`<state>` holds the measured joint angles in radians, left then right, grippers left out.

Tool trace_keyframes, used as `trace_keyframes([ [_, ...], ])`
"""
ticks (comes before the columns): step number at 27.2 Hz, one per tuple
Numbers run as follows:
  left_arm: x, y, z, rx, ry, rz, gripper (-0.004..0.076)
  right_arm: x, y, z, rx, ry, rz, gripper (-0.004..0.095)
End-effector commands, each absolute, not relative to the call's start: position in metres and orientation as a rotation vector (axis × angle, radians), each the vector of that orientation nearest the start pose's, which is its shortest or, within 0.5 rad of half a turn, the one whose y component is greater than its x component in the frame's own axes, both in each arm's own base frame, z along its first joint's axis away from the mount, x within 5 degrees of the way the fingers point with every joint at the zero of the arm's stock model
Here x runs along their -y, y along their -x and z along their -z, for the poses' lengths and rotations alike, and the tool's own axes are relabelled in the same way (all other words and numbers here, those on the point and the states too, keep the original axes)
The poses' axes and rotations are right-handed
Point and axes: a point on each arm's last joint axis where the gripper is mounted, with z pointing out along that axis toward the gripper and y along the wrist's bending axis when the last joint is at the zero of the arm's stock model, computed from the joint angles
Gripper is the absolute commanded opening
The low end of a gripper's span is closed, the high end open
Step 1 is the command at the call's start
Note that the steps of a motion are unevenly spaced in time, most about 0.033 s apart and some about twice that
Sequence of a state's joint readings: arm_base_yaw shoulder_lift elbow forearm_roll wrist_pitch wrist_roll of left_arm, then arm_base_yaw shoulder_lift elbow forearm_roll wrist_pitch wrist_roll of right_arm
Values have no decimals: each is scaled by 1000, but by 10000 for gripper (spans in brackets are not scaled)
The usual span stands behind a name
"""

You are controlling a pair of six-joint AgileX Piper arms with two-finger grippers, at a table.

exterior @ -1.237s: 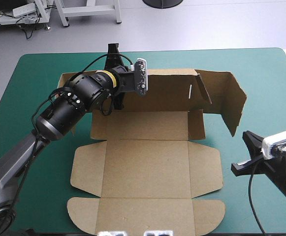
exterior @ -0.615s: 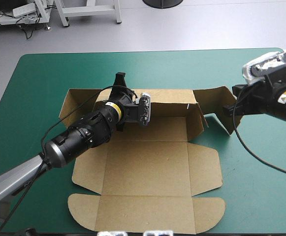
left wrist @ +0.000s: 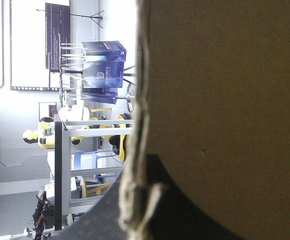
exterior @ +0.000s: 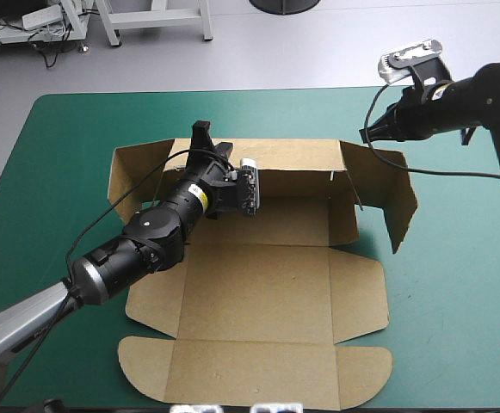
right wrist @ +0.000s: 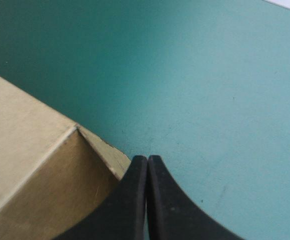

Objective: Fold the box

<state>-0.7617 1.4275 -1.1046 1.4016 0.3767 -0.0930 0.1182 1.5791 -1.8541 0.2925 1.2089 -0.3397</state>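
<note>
While the left gripper point(exterior: 203, 138) pinches the raised 12 o'clock wall of the box point(exterior: 258, 284) lying mid tabletop point(exterior: 456, 275), the right gripper point(right wrist: 147, 167), fingers together, sits at the 2 o'clock flap; a glancing push may slip off.

Left arm stretched toward far edge, left gripper point(exterior: 203, 142) pinches box point(exterior: 267, 284) wall; right gripper point(right wrist: 147, 159), fingers pressed together, near far-right corner.

In the high view my left gripper point(exterior: 203, 142) partly hides the box's point(exterior: 267, 284) back wall. From the wrist the brown board, close and blurred, fills about half the view, and I see black finger bases, seemingly clamped on that wall. My right gripper point(right wrist: 147, 161) covers part of a box corner.
</note>
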Motion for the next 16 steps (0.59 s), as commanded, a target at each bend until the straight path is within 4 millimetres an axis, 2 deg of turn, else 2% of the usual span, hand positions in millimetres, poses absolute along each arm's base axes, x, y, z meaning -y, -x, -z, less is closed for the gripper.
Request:
trace_keyframes([
  [1,197,-253,-371,-1136,-1428,-751,-9,-68,-337,-452,-2276,521,-318,-20],
  [3,196,-254,-371,-1129,-1432,-772,-9,-71,-354,-436,-2318,531,-334,-20],
  [9,202,-261,-359,-1142,-1461,-782,-9,-76,-371,-405,-2433,591,-397,-20],
  [16,204,-274,-341,-1196,-1488,-793,-9,-70,-374,-402,-2438,586,-438,-20],
])
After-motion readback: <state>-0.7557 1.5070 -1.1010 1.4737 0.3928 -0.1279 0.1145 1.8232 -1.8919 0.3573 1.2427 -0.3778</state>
